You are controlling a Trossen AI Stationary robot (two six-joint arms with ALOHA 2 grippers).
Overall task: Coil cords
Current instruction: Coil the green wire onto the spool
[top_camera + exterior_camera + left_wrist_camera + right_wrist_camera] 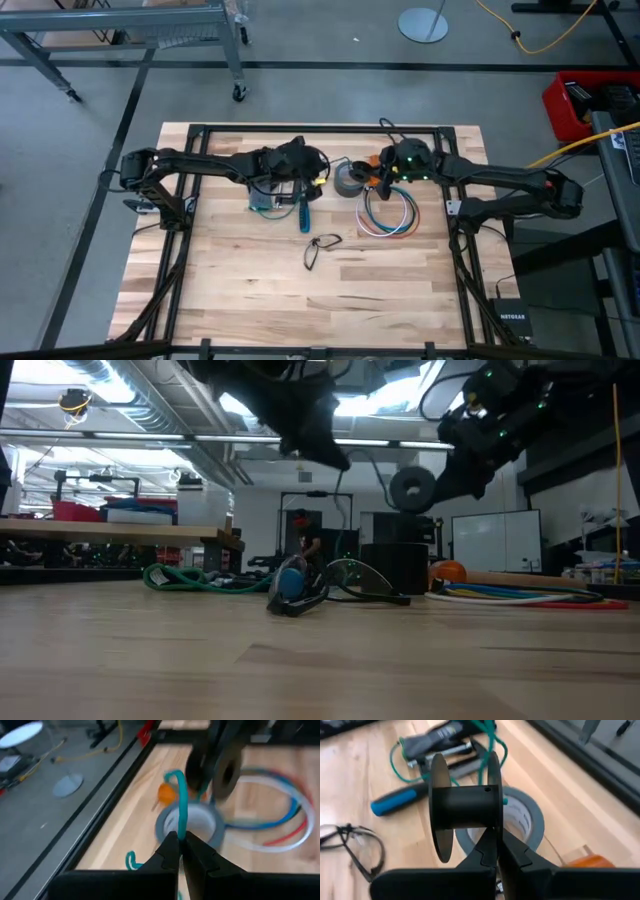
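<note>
The right end effector [496, 851] is clamped on the flange of a black spool [465, 807], axis level, above the grey tape roll [520, 820]. The left end effector [179, 851] pinches a teal wire [181, 805]. The cords [390, 215] lie flat as a ring right of centre on the table [250, 300].

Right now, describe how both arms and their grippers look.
Both arms are dark, slim and jointed, with black cables running along them. The right arm shows green lights near its wrist. The left gripper and right gripper each end in two black, tapered fingers.
</note>
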